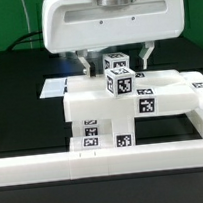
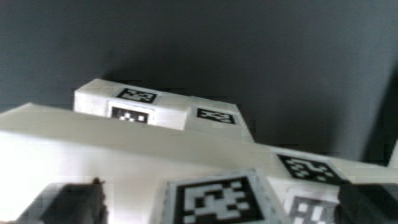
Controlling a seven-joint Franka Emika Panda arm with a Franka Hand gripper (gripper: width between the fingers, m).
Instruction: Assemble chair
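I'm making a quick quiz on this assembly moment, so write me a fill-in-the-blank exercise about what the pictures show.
1. The gripper hangs above the chair parts with its jaws ____.
2. The chair parts and the border rail are all coloured ____.
3. The table top under the parts is coloured ____.
4. The gripper's fingers hold ____.

Missing words: open; white; black; nothing
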